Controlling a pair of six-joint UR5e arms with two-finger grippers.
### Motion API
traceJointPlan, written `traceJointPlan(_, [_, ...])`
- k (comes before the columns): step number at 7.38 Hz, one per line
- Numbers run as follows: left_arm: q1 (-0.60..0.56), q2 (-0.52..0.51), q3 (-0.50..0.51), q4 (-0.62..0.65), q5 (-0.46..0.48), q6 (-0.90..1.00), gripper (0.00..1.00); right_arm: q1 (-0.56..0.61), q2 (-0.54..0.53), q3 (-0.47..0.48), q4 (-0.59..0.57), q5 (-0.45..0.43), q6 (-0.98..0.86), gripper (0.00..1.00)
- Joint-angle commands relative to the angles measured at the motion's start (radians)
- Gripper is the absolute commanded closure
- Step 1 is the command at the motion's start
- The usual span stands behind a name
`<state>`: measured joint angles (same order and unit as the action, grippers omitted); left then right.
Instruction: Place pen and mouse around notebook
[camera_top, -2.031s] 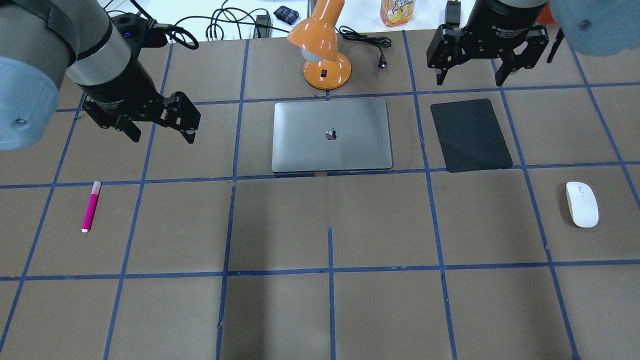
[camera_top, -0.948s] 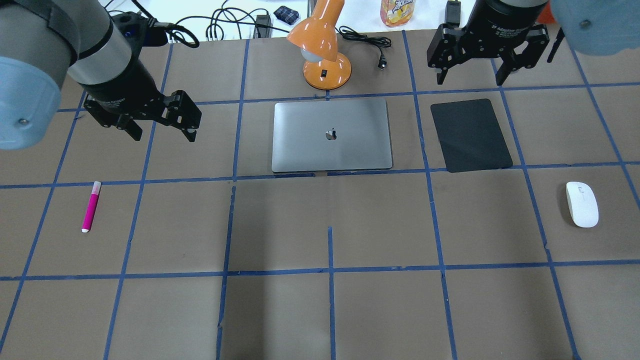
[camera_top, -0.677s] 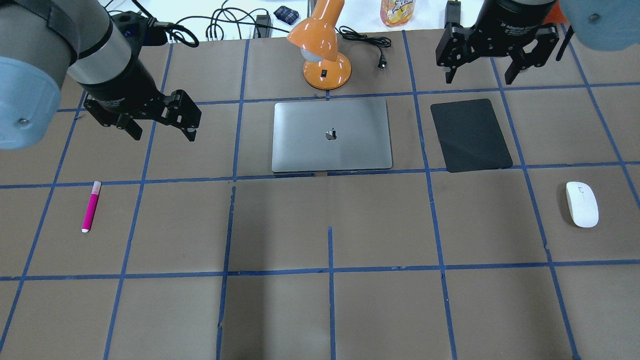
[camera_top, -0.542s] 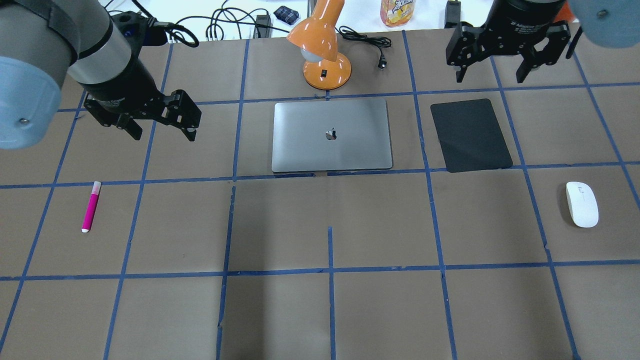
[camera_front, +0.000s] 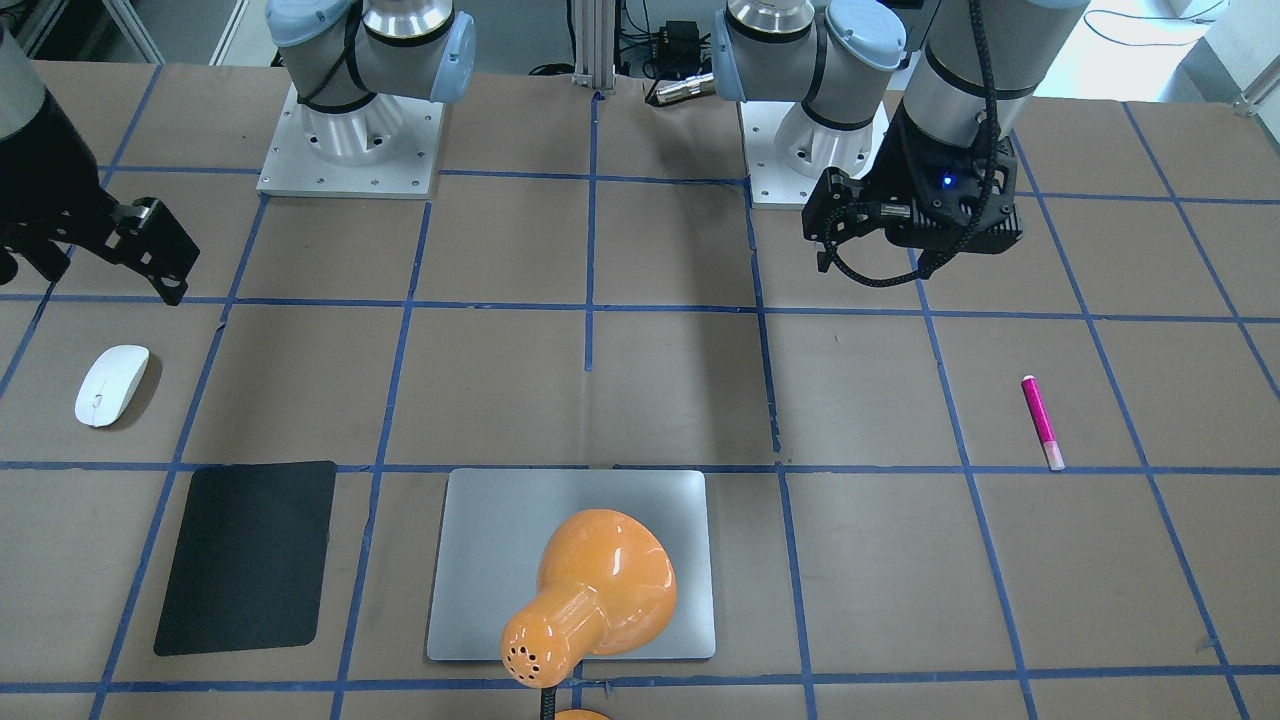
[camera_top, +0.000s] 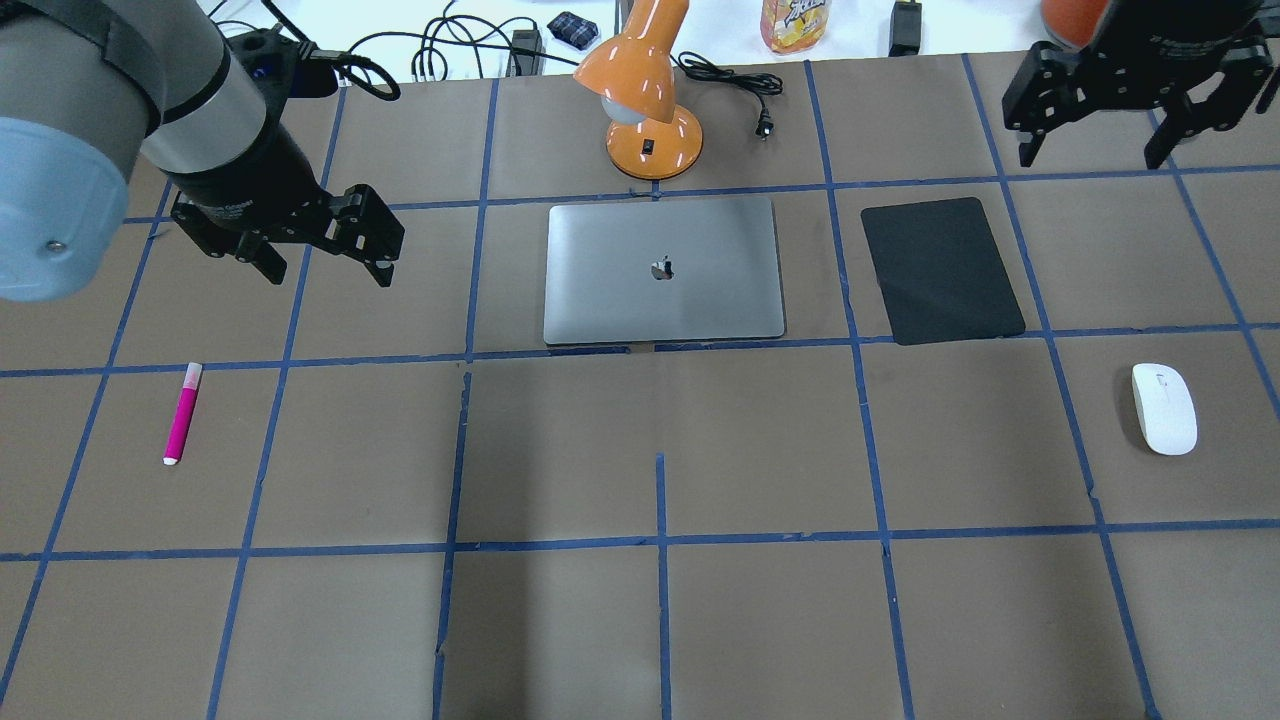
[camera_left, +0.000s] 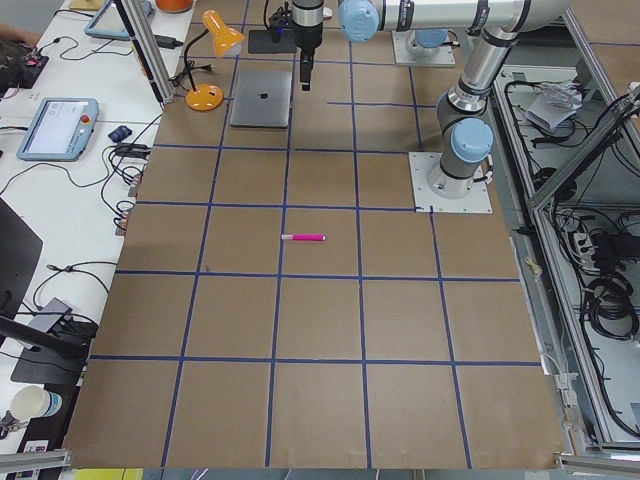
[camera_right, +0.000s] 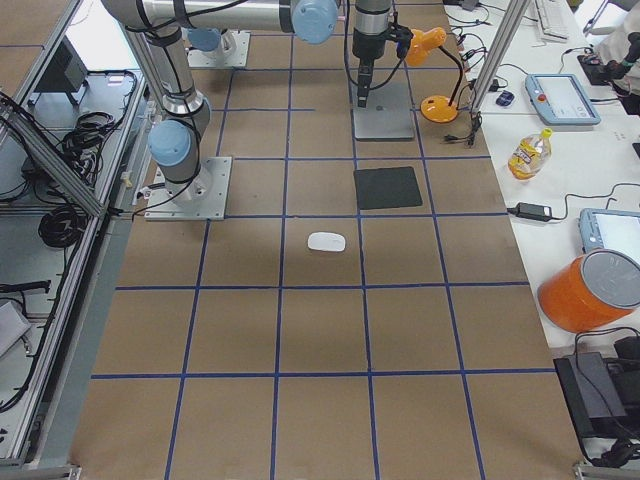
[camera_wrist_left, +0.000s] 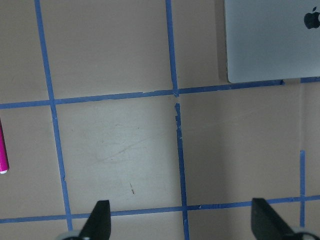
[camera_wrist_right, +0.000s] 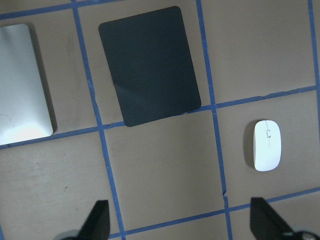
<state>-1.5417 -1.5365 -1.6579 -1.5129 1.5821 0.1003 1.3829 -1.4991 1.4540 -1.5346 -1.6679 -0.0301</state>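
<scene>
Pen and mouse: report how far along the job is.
Done: nothing; the pen lies well apart from the notebook on the robot's left, the mouse on its right beyond the black mat. In hand: nothing; left gripper and right gripper hang open, empty. Left: both placements.

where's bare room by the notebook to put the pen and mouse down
In the overhead view, bare: the stretch below the notebook and the squares between it and the pen. Crowded: orange lamp at its top edge, black mat close on its right.

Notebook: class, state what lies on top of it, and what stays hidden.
Nothing rests on the notebook; overhead, its top is bare but for a logo. The orange lamp stands apart, beyond it. Anything underneath is hidden.
</scene>
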Motion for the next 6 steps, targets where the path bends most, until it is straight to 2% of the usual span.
traceJointPlan(1, [0.062, -0.007, -0.006, 0.000, -0.002, 0.004, 0.00, -0.068, -0.006, 0.008, 0.040, -0.025, -0.117, 0.00])
traceJointPlan(2, [0.136, -0.010, -0.017, 0.002, -0.005, 0.033, 0.00, -0.129, -0.006, 0.023, 0.047, -0.030, -0.163, 0.00])
traceJointPlan(4, [0.314, -0.028, -0.055, 0.008, -0.010, 0.195, 0.00, -0.165, -0.026, 0.060, 0.039, -0.039, -0.217, 0.00])
traceJointPlan(6, [0.452, -0.047, -0.115, 0.145, -0.008, 0.478, 0.00, -0.229, -0.026, 0.130, 0.021, -0.043, -0.243, 0.00])
